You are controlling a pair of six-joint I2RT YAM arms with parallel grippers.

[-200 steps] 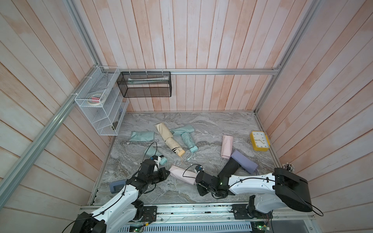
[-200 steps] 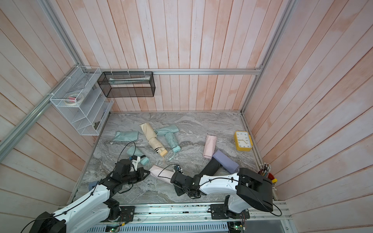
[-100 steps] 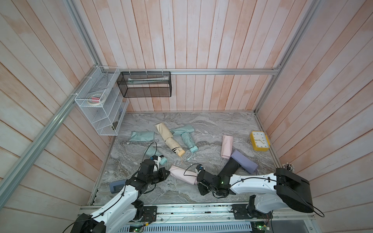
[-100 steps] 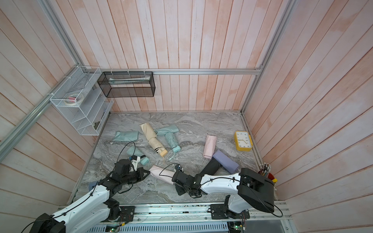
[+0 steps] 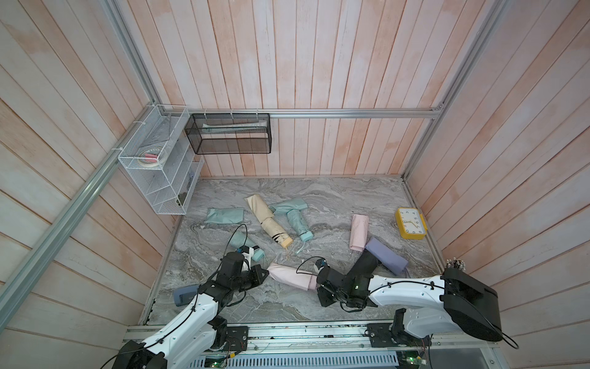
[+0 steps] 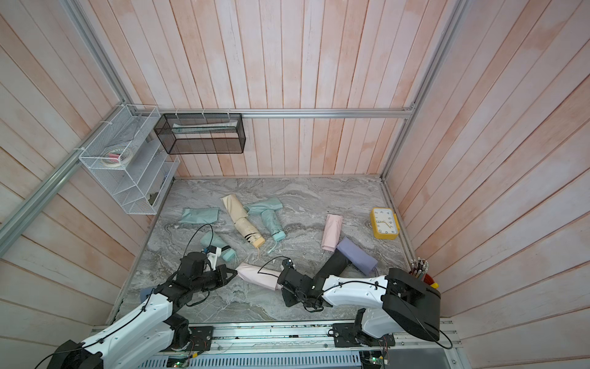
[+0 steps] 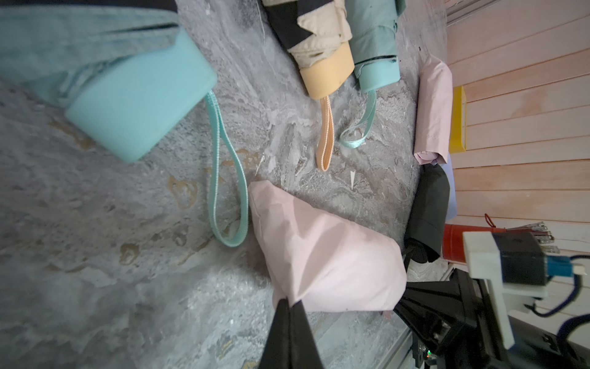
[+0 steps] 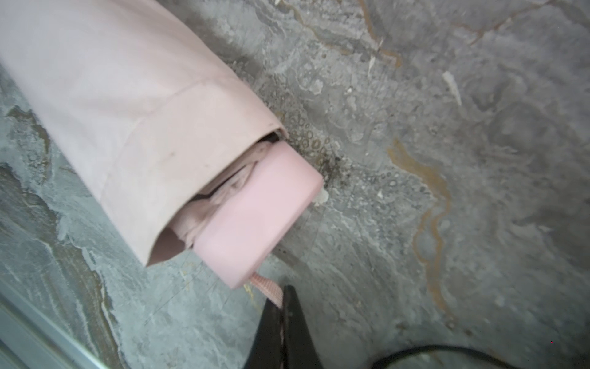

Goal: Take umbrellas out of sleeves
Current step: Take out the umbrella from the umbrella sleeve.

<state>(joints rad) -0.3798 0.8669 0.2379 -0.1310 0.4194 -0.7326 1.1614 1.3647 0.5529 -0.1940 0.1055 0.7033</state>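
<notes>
**Top views.** In both top views the pink sleeve lies slantwise on the near part of the marble table, between the two arms. The left gripper meets the sleeve's left, closed end, and the right gripper meets its right, open end. How each grip sits cannot be judged from this height. Most other umbrellas and sleeves lie farther back, with a teal umbrella close beside the left gripper.

**Left wrist view.** The left gripper's jaws are pressed together on a pinch of fabric at the closed corner of the pink sleeve. The sleeve bulges behind the pinch, so it is judged to be full.

**Right wrist view.** The handle of the pink umbrella protrudes from the sleeve's open mouth, with a little pleated fabric showing just inside the hem. The right gripper's jaws are closed on the wrist cord that leaves the handle's end.

**Step in hand.** This is the extraction of the pink umbrella. Both ends are anchored and only the handle is clear of the sleeve, so the step is judged barely begun.

**Next move.** The two grips should separate along the sleeve's axis, with the right drawing the cord rightward while the left holds the closed end back. The pull should stay in line with the sleeve, because the pleats may catch on the hem. The cord is a thin hold and may slip.
</notes>
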